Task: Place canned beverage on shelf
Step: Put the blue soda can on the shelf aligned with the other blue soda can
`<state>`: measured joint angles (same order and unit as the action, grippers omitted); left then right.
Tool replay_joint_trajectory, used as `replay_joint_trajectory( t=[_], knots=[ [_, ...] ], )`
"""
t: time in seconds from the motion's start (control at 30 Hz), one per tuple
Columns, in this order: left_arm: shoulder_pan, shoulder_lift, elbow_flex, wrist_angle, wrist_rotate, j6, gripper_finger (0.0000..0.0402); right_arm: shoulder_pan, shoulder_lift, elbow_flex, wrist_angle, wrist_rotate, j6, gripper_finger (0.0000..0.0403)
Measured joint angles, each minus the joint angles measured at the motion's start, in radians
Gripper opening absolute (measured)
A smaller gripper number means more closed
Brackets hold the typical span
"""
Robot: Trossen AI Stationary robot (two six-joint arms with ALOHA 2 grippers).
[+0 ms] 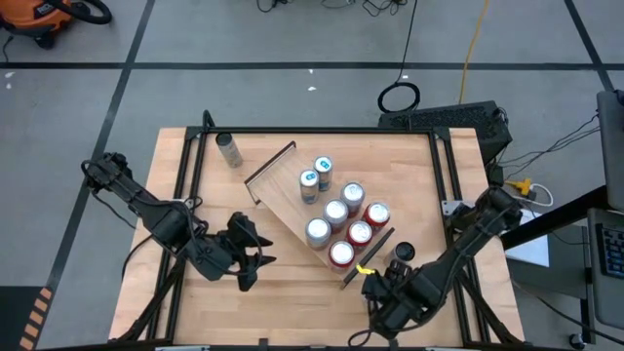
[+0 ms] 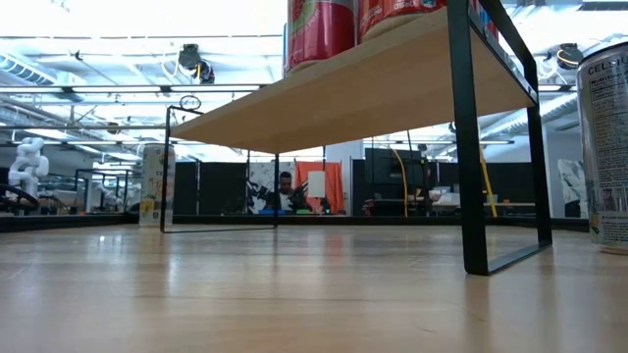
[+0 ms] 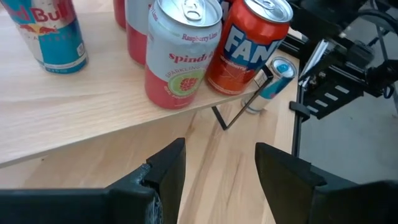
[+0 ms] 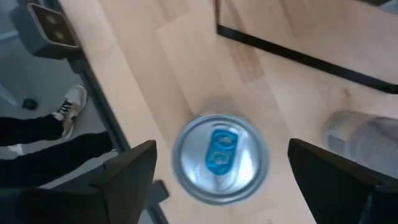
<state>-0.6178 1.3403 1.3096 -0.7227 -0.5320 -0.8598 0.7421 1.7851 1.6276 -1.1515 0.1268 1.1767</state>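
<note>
The shelf [image 1: 283,190] stands slantwise in the middle of the table and carries several upright cans [image 1: 336,213], among them a Spindrift can [image 3: 180,56] and a Fanta can [image 3: 245,43]. My right gripper [image 4: 227,180] hangs open, pointing steeply down, over a silver can with a blue tab [image 4: 219,158]. That can stands on the table off the shelf's near right rail [image 4: 298,56], between the fingers but below them. My left gripper [image 3: 217,168] is open and empty above the table, by the shelf's near long side.
A second pale can [image 4: 364,140] stands close beside the blue-tabbed one. A dark-topped can [image 1: 402,252] shows next to my right gripper [image 1: 385,285]. A slim can [image 1: 229,149] stands at the far left. A person's shoe [image 4: 71,102] is beyond the table edge.
</note>
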Motion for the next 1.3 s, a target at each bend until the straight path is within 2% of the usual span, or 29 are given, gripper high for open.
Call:
replay_joint_trajectory(
  t=[0.43, 0.83, 1.3],
  knots=[
    [0.000, 0.000, 0.000, -0.001, 0.000, 0.008, 0.0193, -0.046, 0.001, 0.000, 0.008, -0.050, -0.063, 0.0316],
    [0.000, 0.000, 0.000, -0.002, 0.000, 0.008, 0.0193, -0.006, 0.002, 0.000, 0.025, 0.044, -0.118, 0.0322],
    [0.000, 0.000, 0.000, -0.031, 0.000, 0.009, 0.0193, -0.016, 0.002, 0.000, 0.028, 0.024, -0.152, 0.0322]
  ],
)
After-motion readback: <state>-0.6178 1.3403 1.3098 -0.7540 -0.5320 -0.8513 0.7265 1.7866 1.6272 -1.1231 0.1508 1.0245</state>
